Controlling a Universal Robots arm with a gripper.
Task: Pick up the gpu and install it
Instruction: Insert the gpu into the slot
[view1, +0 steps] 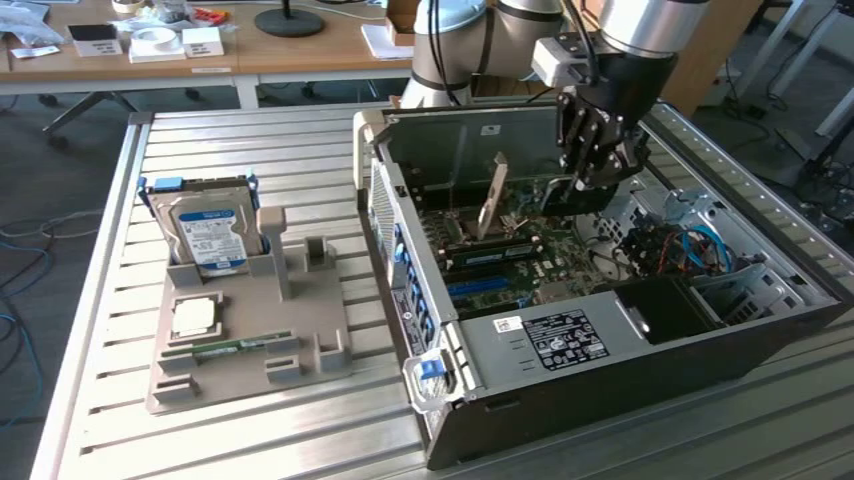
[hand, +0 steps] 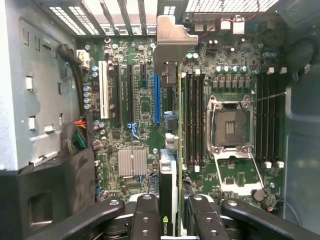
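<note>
My pincer (hand: 169, 212) is clamped on the gpu (hand: 168, 185), holding it edge-on, I judge so its connector faces the slots; it hangs inside the open case (view1: 747, 340), above the motherboard (hand: 140, 110), bracket toward the rear wall.

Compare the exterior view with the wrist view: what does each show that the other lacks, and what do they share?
Exterior view adds: the hard drive standing in the grey fixture on the slatted table, beside the computer case. Wrist view adds: the silver heatsink, the white slot and the logo on the card's edge. Shared: the end effector gripping the gpu over the motherboard.
</note>
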